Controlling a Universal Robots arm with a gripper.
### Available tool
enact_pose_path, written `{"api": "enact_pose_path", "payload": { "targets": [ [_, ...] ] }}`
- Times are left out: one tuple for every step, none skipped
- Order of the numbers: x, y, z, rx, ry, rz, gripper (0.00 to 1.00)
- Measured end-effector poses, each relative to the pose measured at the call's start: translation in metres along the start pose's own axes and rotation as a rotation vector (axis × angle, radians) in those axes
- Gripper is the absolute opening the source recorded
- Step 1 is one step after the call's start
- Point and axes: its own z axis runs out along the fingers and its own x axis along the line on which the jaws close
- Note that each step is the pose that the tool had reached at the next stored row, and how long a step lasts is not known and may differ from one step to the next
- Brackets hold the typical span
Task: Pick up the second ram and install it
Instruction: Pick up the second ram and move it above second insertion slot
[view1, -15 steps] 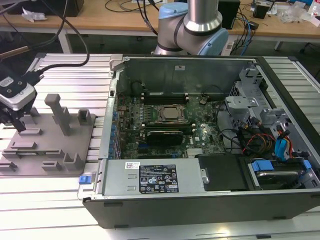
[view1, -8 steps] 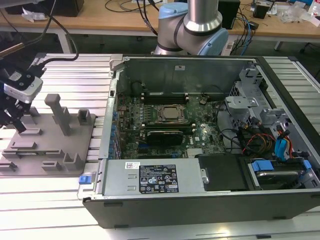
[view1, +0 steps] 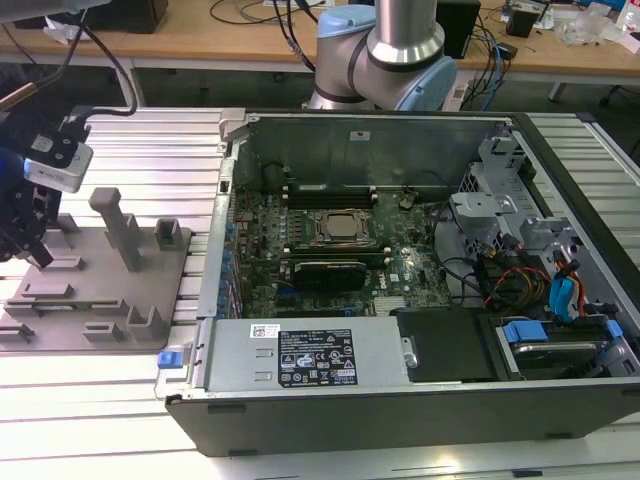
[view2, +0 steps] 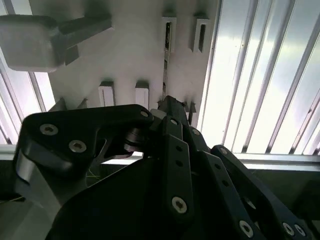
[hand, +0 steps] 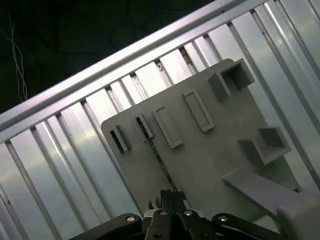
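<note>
Greenish second ram (hand: 158, 157), edge-up, points at gripper (hand: 169, 195).

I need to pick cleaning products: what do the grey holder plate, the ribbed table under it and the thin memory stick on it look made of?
Grey holder plate: matte, evenly grey with moulded blocks; probably plastic. Ribbed table: bright, glossy slotted slats; looks like bare aluminium profile. Memory stick: thin greenish edge; apparently circuit board, seen edge-on.

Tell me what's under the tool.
The grey holder plate, with the second ram standing on edge, running beneath the tool. The tool covers the ram's end there.
</note>
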Motion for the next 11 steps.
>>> {"api": "enact_pose_path", "payload": {
  "targets": [
    [0.0,0.0,0.0,-0.0001,0.0004,-0.011,0.08],
    [0.0,0.0,0.0,0.0,0.0005,-0.013,0.08],
    [0.0,0.0,0.0001,0.0001,0.0003,-0.013,0.08],
    [0.0,0.0,0.0001,-0.0001,0.0005,-0.014,0.08],
    [-0.0001,-0.0001,0.001,0.0,0.0014,-0.038,0.08],
    [0.0,-0.0001,0.0018,-0.0002,0.0027,-0.067,0.08],
    [0.0,-0.0002,0.0031,-0.0004,0.0042,-0.106,0.08],
    [0.0,-0.0002,0.0046,-0.0006,0.0063,-0.152,0.08],
    [-0.0001,-0.0002,0.005,-0.0007,0.0071,-0.171,0.08],
    [-0.0001,-0.0002,0.0055,-0.0008,0.008,-0.189,0.08],
    [-0.0001,-0.0002,0.006,-0.0008,0.0089,-0.21,0.08]
  ]
}}
